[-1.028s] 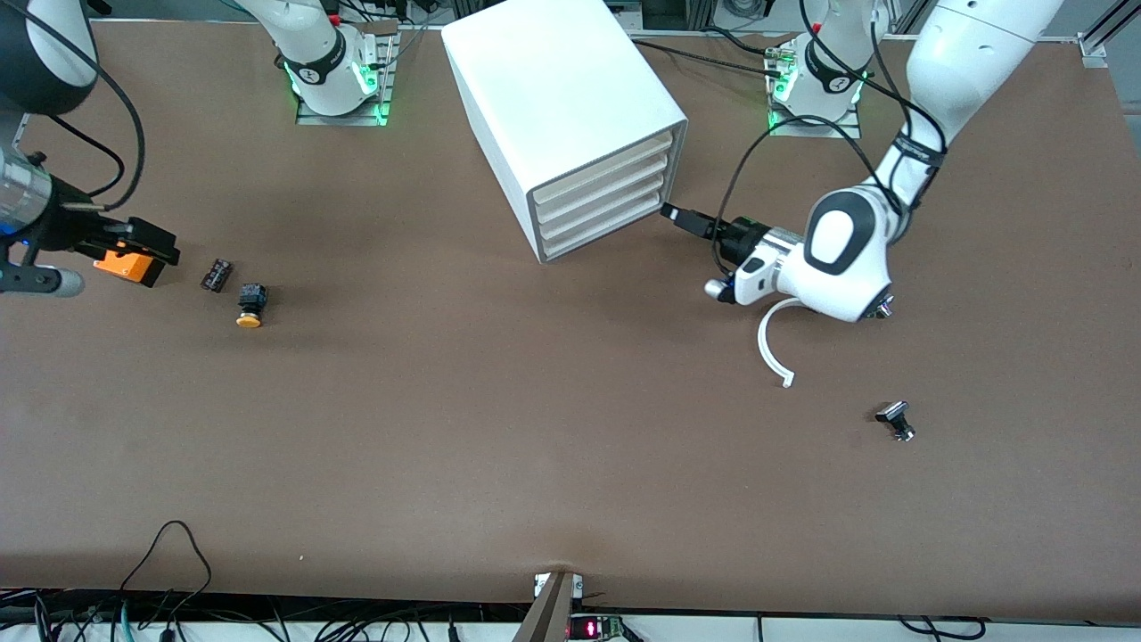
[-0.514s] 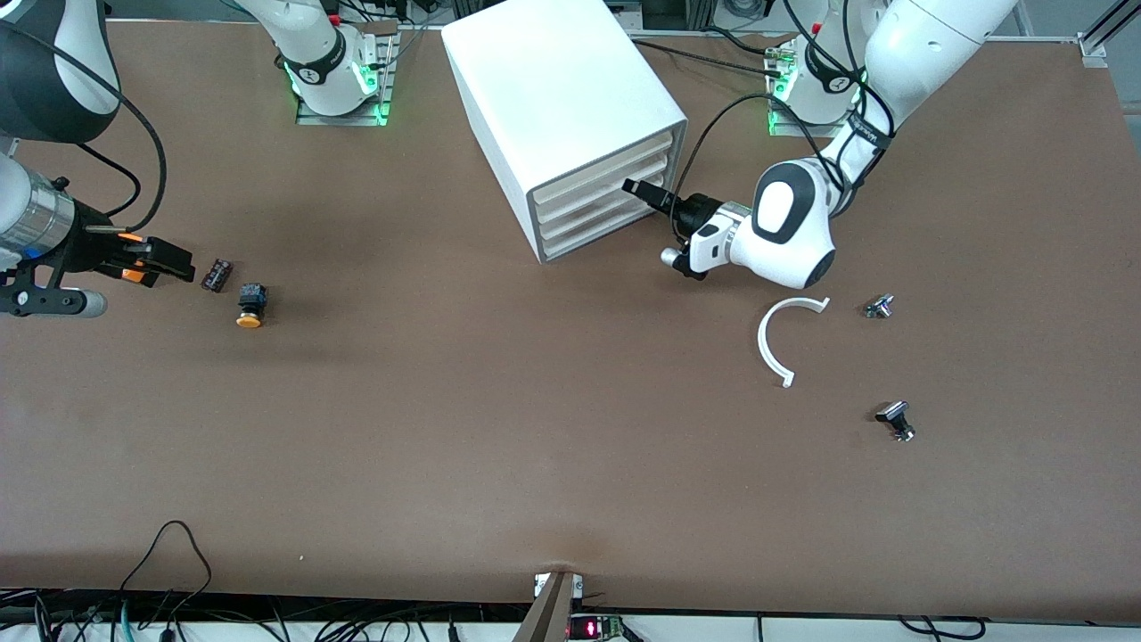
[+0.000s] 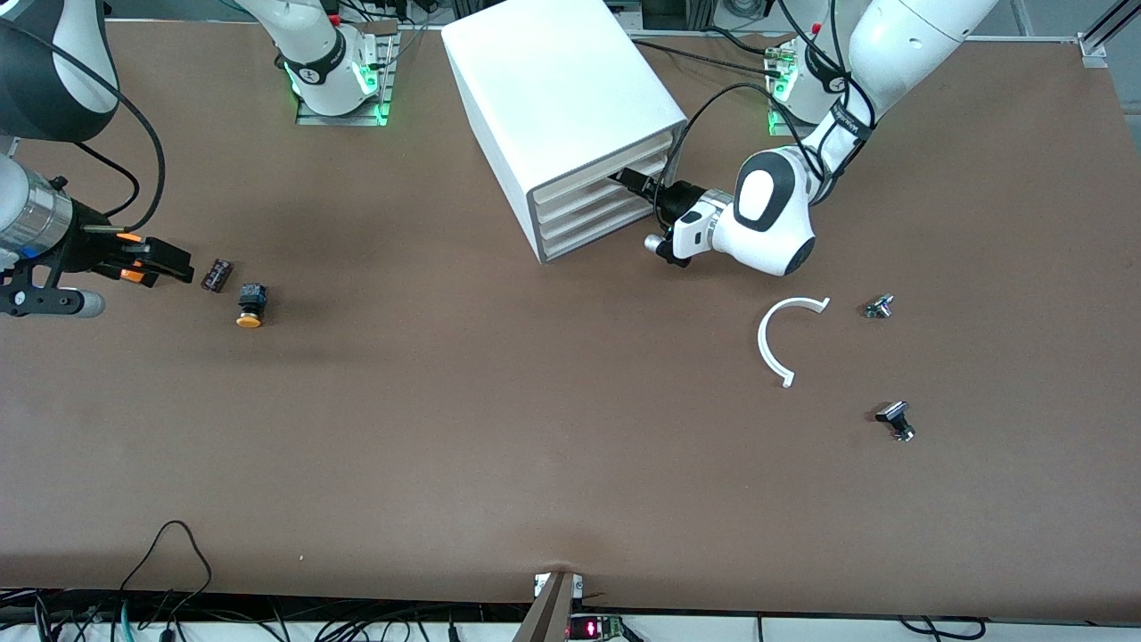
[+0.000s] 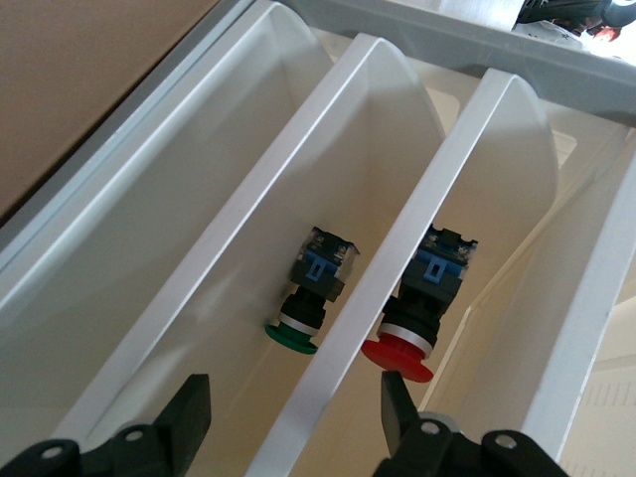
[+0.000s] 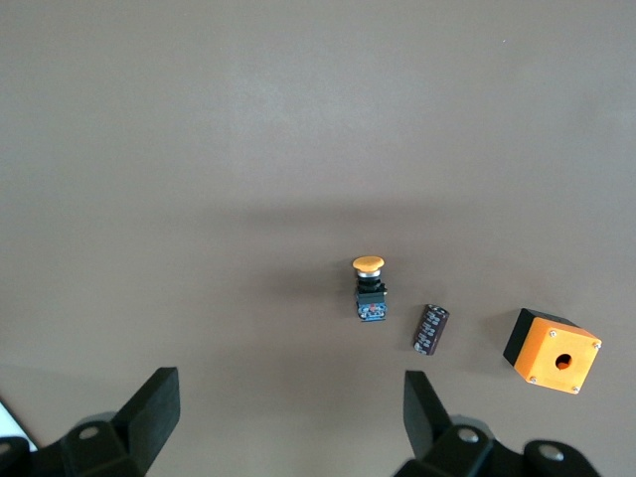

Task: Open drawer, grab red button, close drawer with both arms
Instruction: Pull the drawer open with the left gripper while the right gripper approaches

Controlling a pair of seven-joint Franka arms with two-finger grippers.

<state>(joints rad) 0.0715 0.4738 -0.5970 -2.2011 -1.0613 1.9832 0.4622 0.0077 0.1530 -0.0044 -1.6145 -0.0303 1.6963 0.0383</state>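
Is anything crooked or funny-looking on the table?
Yes. The big white box cabinet sits turned at an angle to the table edge, and a curved white plastic strip lies loose on the table toward the left arm's end.

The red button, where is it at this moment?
In the left wrist view, the red button lies inside a drawer of the white cabinet, one drawer away from a green button, ahead of the open left gripper.

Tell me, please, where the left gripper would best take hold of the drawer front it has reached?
Probably the drawer front's cream lip, approached head-on from in front of the cabinet. The left gripper, fingers open, already straddles one thin, straight front edge, which suits a pinch and straight pull.
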